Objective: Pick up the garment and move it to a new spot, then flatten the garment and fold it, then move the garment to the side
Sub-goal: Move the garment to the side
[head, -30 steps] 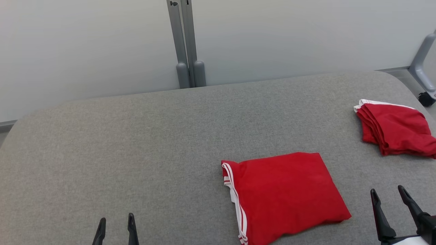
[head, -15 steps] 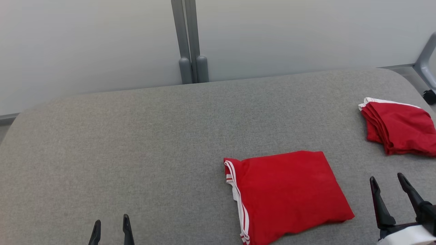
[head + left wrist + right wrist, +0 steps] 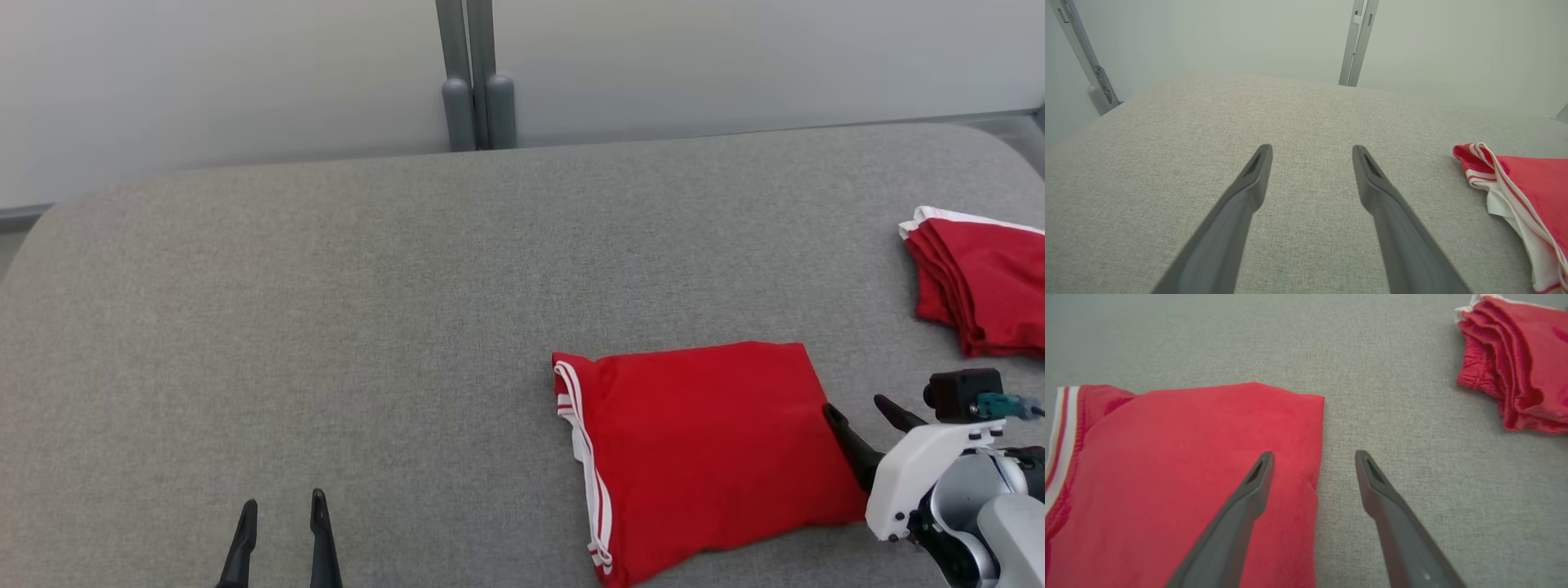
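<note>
Head view, read from the near edge outward. At 7 o'clock the left end effector (image 3: 283, 498) stands over bare grey worktop (image 3: 326, 310), its two dark fingers apart and nothing between them; its own wrist view confirms the gap (image 3: 1311, 148).

At 5 o'clock the right end effector (image 3: 855, 404) reaches in from the lower right corner, fingers likewise spread and empty. In the right wrist view it straddles (image 3: 1313, 453) the right-hand edge of the folded garment (image 3: 1188, 465): one finger lies over red cloth, the other over bare worktop (whether either tip touches the surface cannot be told).

The folded garment (image 3: 702, 457), a red rectangle, lies flat on the worktop at about 5 o'clock from the picture's middle. Its white-striped hem faces 9 o'clock, and that hem shows at the right edge of the left wrist view (image 3: 1535, 175).

Farther out, at 3 o'clock, a second red pile (image 3: 980, 286) with a white edge sits well apart from the garment, partly cut off by the frame; its stacked layers show in the right wrist view (image 3: 1515, 363).

At 12 o'clock, beyond the worktop's far edge, paired grey posts (image 3: 478, 82) rise against a pale wall (image 3: 204, 82).
</note>
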{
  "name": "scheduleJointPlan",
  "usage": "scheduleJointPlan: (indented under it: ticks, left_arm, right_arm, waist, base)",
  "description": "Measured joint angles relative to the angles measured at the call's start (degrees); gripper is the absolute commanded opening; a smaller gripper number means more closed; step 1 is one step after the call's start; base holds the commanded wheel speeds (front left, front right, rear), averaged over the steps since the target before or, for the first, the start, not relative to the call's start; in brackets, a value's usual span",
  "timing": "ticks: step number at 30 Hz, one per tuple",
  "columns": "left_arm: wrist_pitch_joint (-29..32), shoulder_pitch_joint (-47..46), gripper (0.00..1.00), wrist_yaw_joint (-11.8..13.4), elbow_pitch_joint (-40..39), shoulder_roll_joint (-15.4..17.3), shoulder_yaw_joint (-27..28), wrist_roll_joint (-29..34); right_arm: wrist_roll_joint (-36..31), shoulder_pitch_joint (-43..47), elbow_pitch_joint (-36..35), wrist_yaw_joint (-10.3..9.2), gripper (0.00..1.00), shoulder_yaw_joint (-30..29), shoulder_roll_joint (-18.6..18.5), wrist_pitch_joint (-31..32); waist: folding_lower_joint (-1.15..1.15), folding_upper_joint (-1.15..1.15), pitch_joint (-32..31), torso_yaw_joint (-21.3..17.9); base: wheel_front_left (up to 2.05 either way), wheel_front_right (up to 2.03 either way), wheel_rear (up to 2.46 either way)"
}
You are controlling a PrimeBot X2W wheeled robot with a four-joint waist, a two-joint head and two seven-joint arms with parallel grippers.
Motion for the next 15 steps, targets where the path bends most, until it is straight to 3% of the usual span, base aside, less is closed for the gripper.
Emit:
scheduleJointPlan:
  ticks: [9, 10, 11, 15]
  left_arm:
    - [0.0, -2.8, 1.0, 0.8, 0.3, 0.0, -2.1, -0.2]
    - [0.0, -2.9, 1.0, 0.8, 0.3, 0.0, -2.2, -0.3]
    - [0.0, -3.0, 1.0, 0.9, 0.3, 0.0, -2.3, -0.3]
    - [0.0, -3.8, 1.0, 1.1, -0.3, 0.0, -2.5, -0.5]
  right_arm:
    - [7.6, -6.7, 11.2, -0.07, 1.0, 4.2, 1.2, 7.4]
    - [8.4, -7.2, 11.2, -0.07, 0.06, 4.8, 1.0, 7.4]
    - [9.7, -7.8, 11.2, -0.07, 0.0, 5.1, 0.8, 7.4]
    - [12.8, -11.7, 9.6, 0.0, 0.0, 5.8, -0.3, 4.5]
  waist:
    - [0.0, 0.0, 4.3, 3.1]
    - [0.0, 0.0, 4.6, 3.5]
    - [0.0, 0.0, 4.8, 3.9]
    - [0.0, 0.0, 6.2, 4.3]
  base:
    - [0.0, 0.0, 0.0]
    - [0.0, 0.0, 0.0]
    - [0.0, 0.0, 0.0]
    - [0.0, 0.0, 0.0]
